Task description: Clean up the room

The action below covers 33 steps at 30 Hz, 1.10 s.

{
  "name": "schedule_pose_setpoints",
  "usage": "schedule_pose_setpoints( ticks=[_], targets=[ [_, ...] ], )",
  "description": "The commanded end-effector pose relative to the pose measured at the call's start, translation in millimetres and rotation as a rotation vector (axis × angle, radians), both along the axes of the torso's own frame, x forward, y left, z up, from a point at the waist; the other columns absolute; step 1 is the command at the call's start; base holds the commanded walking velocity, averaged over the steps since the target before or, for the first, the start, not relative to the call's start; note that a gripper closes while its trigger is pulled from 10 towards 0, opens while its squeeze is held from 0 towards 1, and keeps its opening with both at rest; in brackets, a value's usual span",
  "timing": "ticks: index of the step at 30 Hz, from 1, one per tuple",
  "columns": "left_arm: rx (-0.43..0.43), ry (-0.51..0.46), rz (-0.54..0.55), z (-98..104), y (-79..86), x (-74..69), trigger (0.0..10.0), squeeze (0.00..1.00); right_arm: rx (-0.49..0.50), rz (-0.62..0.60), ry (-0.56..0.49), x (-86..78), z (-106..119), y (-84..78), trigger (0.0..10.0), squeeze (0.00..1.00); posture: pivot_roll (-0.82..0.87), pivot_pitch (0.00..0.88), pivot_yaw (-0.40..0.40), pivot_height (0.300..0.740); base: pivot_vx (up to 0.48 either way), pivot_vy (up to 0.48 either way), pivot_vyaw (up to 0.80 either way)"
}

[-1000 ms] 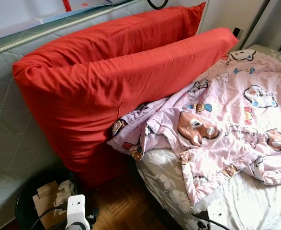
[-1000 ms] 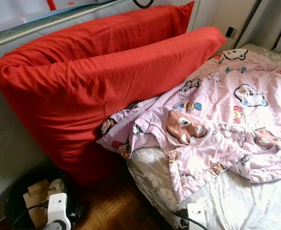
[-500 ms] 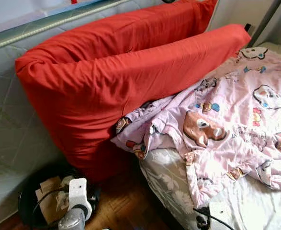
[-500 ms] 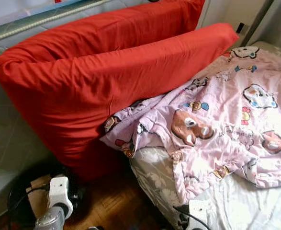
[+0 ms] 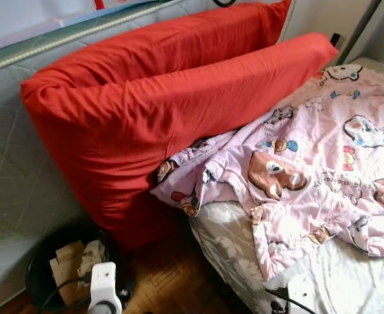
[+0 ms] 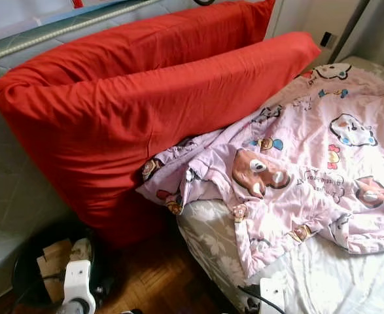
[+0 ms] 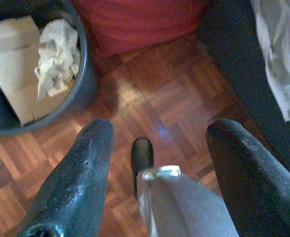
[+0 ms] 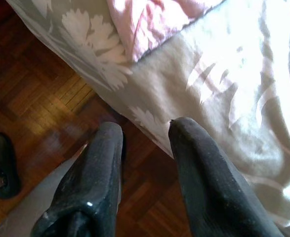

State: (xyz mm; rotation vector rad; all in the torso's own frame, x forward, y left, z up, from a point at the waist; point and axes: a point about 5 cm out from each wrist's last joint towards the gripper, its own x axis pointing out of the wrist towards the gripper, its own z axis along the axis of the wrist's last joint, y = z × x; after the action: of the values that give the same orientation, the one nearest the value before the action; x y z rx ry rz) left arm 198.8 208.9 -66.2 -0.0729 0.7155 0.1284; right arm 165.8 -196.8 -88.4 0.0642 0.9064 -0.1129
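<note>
Pink cartoon-print blanket (image 5: 309, 183) lying crumpled across the bed (image 5: 227, 245), one corner bunched against the red cushion and hanging just over the bed's near edge. Grey sheet with white flower print exposed below the blanket's lower edge. One large red cushion folded double, standing on edge between the bed and an upright grey quilted mattress (image 5: 8, 196), its nearer half touching the blanket. Black bin (image 5: 44, 261) on the wooden parquet floor (image 5: 165, 275), at the foot of the cushion and beside the mattress; cardboard pieces (image 7: 11, 54) and crumpled white paper (image 7: 53, 57) inside it.

Left gripper (image 7: 157, 163) held low over the floor near the bin, fingers (image 7: 83, 177) spread wide apart, nothing between them. A dark foot (image 7: 141, 153) on the parquet below, seen through the gap. White wrist housing of the left arm (image 5: 103, 291) at the lower edge of the head views, next to the bin.

Right gripper (image 8: 145, 163) held at the near edge of the bed, over the line where sheet meets floor, fingers (image 8: 98, 177) a narrow gap apart, nothing grasped. Blanket's hem (image 8: 149, 24) just beyond the fingertips, not touched.
</note>
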Motion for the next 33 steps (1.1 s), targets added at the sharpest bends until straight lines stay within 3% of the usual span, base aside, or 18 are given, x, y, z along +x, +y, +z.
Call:
schedule_pose_setpoints(
  ticks=[1, 8, 15, 26, 33],
  targets=[
    [0.011, 0.041, 0.0, -5.2, 2.6, -9.5, 10.0, 0.0, 0.005, -0.016, 0.038, -8.5, -4.2, 0.6, 10.0, 0.0, 0.09, 0.183, -0.015, 0.74, 0.251, 0.0, 0.0],
    [0.011, 0.043, 0.005, -5.1, 2.5, -8.8, 10.0, 0.0, 0.002, -0.015, 0.037, -7.5, -3.8, 0.3, 10.0, 0.0, 0.09, 0.184, -0.016, 0.74, 0.252, 0.0, 0.0],
    [0.015, 0.002, -0.003, 0.9, 3.5, 0.8, 10.0, 0.0, 0.006, -0.015, 0.029, -6.8, -3.4, 0.8, 10.0, 0.0, 0.09, 0.193, -0.017, 0.74, 0.262, 0.0, 0.0],
    [0.037, -0.159, -0.052, 23.3, -1.5, 31.9, 10.0, 0.0, 0.019, -0.029, 0.009, -6.5, -2.8, 0.9, 10.0, 0.0, 0.09, 0.207, -0.015, 0.74, 0.024, 0.0, 0.0],
    [0.045, -0.348, -0.083, 48.3, -2.5, 53.3, 10.0, 0.0, 0.036, -0.068, -0.041, -5.3, -0.8, 0.4, 10.0, 0.0, 0.09, 0.211, -0.016, 0.74, 0.0, 0.0, 0.0]
  ],
)
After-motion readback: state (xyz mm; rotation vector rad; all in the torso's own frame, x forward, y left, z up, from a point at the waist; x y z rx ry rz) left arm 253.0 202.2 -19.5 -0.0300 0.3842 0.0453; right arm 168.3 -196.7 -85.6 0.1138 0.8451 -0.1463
